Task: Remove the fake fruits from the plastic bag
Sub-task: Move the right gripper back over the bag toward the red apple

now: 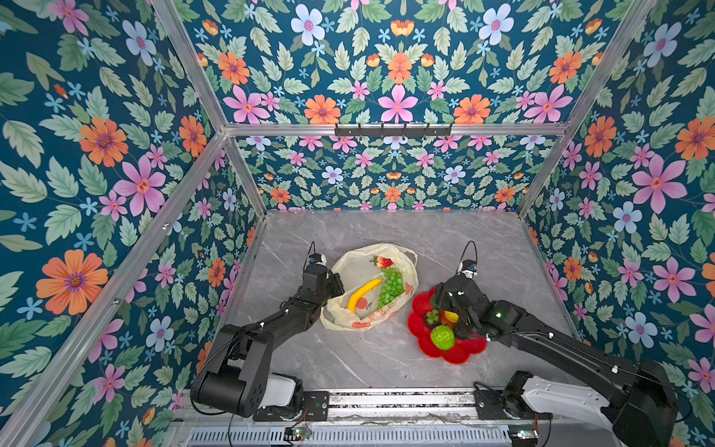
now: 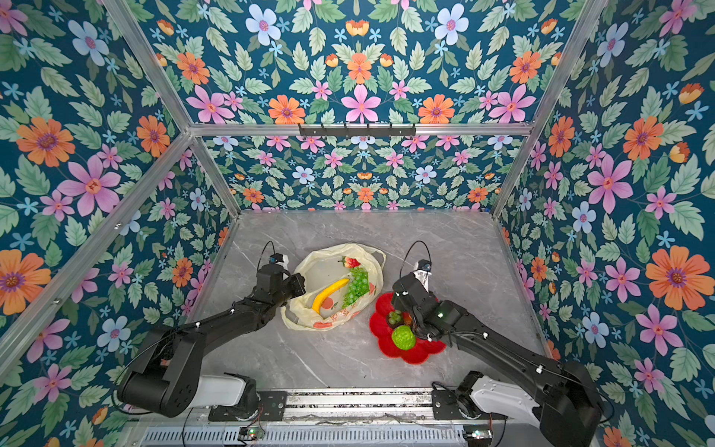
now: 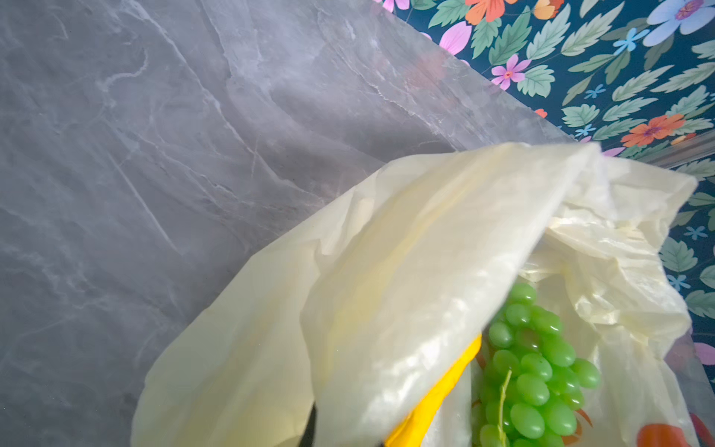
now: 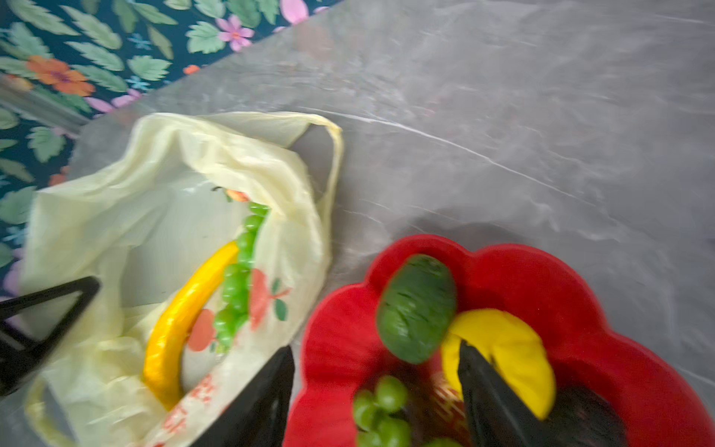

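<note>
plastic bag (image 1: 350,267): cream-yellow, orange prints
banana (image 1: 363,295): yellow
grapes (image 1: 390,288): green
plate (image 1: 460,350): red
table (image 1: 367,356): grey marble
walls (image 1: 96,154): teal floral

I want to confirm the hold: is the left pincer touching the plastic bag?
Touching. In a top view the left pincer, shut, meets the bag at its edge; the left wrist view shows that edge raised.

The plastic bag (image 1: 348,267) looks crinkly, the red plate (image 1: 417,323) glossy, the tabletop (image 1: 367,360) smooth.
</note>
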Available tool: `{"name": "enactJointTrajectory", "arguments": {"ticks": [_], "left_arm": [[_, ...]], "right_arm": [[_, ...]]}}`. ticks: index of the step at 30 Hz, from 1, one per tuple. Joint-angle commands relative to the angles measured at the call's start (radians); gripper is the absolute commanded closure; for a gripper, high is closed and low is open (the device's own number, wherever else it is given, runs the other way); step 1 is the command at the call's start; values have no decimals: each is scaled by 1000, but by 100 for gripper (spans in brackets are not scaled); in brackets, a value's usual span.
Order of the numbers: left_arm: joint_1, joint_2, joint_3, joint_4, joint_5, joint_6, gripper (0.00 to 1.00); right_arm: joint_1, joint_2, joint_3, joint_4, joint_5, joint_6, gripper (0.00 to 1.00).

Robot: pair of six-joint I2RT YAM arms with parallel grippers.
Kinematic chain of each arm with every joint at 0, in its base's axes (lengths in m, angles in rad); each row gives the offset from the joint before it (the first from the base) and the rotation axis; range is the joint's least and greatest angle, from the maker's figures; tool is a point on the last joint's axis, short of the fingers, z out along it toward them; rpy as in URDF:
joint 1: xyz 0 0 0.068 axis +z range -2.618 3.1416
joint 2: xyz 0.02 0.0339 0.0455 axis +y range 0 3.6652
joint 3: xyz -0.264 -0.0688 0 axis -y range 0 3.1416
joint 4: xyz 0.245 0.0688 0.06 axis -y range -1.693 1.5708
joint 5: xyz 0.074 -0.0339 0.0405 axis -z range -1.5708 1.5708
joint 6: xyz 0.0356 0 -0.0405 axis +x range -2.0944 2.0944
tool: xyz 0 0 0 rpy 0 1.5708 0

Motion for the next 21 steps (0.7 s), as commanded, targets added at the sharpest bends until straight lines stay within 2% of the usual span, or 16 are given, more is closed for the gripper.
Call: {"name": "enactJointTrajectory", "arguments": {"ticks": [1, 4, 7, 14, 18, 21], "left_arm": [[-6, -14, -7, 39, 6, 22, 100], [-14, -22, -6, 41, 7, 30, 100], [-21, -30, -9, 44, 2, 35, 100], [-27, -29, -3, 26, -23, 41, 100], [-26, -33, -3, 20, -33, 41, 100], [-26, -35, -2, 10, -48, 41, 100]], "right_arm": [[4, 94, 91, 89, -138, -70, 33], [33, 212, 197, 121, -198, -113, 36], [64, 344, 335, 80, -203, -156, 36], [67, 641, 576, 24, -320, -248, 35], [51, 777, 704, -48, -353, -387, 34], [21, 834, 741, -53, -467, -570, 35]]}}
